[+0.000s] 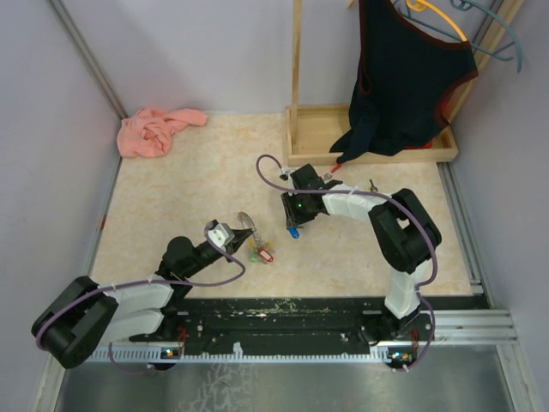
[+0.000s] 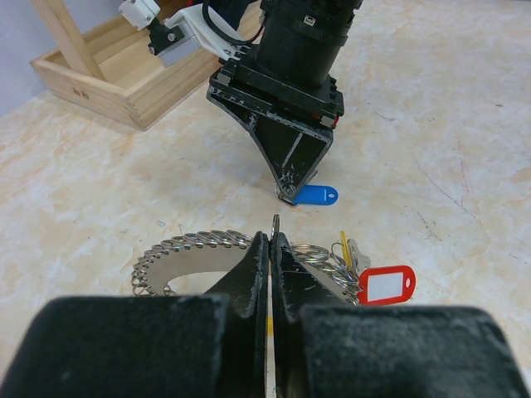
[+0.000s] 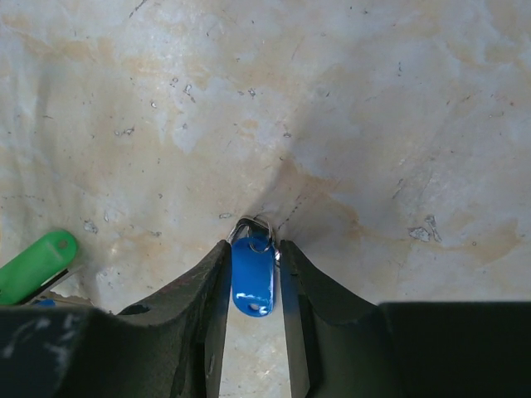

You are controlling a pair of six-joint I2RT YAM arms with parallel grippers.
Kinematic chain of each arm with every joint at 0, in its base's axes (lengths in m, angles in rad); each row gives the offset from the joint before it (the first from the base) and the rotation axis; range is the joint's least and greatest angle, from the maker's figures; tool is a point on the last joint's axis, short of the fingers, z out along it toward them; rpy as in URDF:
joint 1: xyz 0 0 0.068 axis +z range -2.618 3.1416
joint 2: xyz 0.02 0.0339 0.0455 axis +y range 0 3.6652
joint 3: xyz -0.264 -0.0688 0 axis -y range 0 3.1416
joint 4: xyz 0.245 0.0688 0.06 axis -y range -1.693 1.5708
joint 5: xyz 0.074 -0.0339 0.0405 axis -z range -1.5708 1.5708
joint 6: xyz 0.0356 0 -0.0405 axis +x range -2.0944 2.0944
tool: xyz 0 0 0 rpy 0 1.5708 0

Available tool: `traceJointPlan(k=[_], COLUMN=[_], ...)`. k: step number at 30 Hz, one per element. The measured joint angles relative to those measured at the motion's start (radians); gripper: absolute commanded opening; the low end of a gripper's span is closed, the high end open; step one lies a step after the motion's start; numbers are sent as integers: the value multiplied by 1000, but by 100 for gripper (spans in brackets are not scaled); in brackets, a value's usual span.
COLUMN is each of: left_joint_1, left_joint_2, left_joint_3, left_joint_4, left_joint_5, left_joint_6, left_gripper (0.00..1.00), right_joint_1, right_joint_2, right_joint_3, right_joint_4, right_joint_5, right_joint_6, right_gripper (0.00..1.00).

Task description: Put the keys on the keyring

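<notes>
— The left gripper (image 2: pixel 272 242) is pinched on the coiled steel keyring (image 2: pixel 187 249) at mid-table. The right gripper (image 3: pixel 253 246) is closing around the blue plastic key tag (image 3: pixel 251 278) just beyond it. I'd hold the ring steady and lift the tag cleanly.

— Count: one ring and at least four tags: blue, a red plastic key tag (image 2: pixel 386 284), a green plastic key tag (image 3: pixel 37 264) and a yellow one.

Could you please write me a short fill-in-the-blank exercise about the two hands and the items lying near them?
The right hand is closing around a key tag coloured ____. The left hand is shut on the coiled metal ____ that keys go on. The labelled tag lying beside the left hand is ____. The crumpled cloth in the far left corner is ____.
Missing words: blue; keyring; red; pink.
</notes>
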Motion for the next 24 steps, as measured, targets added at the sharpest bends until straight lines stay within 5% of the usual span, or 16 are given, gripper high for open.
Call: traceJointPlan(k=[24], left_joint_1=[0], left_joint_2=[0], left_joint_3=[0], left_joint_4=[0], left_joint_5=[14], left_joint_6=[0], left_gripper=[1], right_joint_1=[-15], right_joint_2=[38], right_joint_3=[26], right_joint_4=[16], right_joint_5=[-66], right_joint_6=[29], right_gripper=[25])
